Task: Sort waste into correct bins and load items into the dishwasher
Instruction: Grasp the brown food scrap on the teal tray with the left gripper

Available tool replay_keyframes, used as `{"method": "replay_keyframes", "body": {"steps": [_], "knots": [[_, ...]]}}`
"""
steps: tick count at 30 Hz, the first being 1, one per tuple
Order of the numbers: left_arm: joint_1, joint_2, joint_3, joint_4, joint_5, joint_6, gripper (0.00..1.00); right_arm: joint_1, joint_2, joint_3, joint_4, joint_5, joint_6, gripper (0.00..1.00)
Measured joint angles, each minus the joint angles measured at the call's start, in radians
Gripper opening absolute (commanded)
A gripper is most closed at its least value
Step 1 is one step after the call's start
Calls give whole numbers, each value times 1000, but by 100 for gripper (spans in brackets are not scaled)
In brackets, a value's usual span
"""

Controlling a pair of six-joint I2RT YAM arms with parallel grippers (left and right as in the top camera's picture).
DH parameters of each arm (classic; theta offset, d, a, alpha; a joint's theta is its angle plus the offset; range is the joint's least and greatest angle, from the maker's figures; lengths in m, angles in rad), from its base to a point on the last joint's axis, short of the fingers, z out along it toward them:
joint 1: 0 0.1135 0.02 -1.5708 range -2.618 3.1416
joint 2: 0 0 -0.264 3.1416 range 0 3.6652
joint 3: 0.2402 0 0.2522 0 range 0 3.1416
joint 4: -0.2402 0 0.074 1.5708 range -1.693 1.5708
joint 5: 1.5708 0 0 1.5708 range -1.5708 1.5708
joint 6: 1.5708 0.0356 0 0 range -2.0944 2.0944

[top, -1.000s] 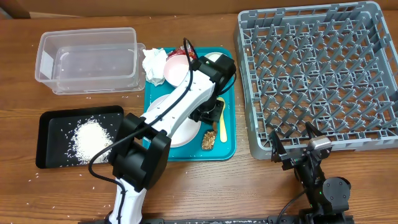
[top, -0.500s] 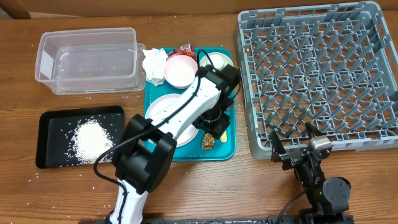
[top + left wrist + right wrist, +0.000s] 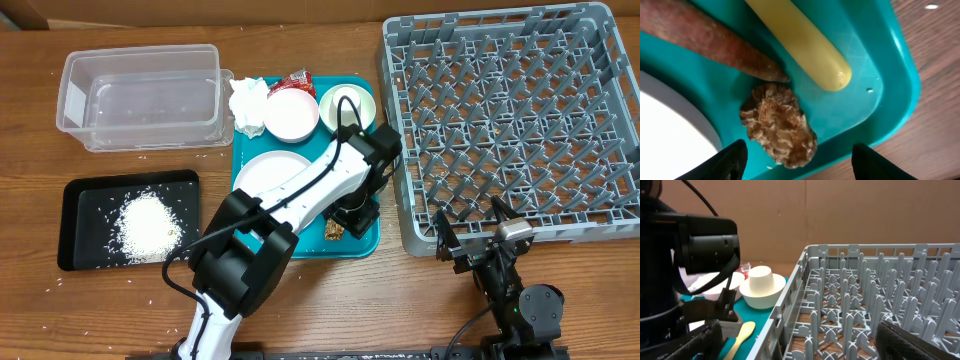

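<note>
On teal tray (image 3: 875, 60), yellow spoon (image 3: 800, 45) diagonal, handle toward corner, left and right jaws spread — empty.

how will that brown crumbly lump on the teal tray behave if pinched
The lump looks flaky and layered, so it probably crumbles under a firm squeeze. It seems light and lies flat on the teal tray, so it likely slides rather than rolls.

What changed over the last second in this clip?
The left gripper slid along the teal tray toward its near right corner, uncovering a bowl, and opened wider; it now straddles the brown food scrap beside the yellow spoon, holding nothing. The right gripper, plate, napkin and rice stayed put.
</note>
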Motion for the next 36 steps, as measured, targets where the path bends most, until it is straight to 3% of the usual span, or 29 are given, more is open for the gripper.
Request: {"method": "replay_keyframes", "body": {"steps": [11, 19, 24, 29, 36], "knots": [[1, 0, -107, 87, -37, -43, 68, 0, 0, 0, 1, 0, 0, 100], [1, 0, -127, 126, -51, -55, 38, 0, 0, 0, 0, 0, 0, 100], [1, -2, -124, 116, -54, -61, 33, 0, 0, 0, 0, 0, 0, 100], [1, -1, -82, 42, -55, -79, 32, 0, 0, 0, 0, 0, 0, 100], [16, 5, 159, -157, -105, -140, 33, 0, 0, 0, 1, 0, 0, 100]]}}
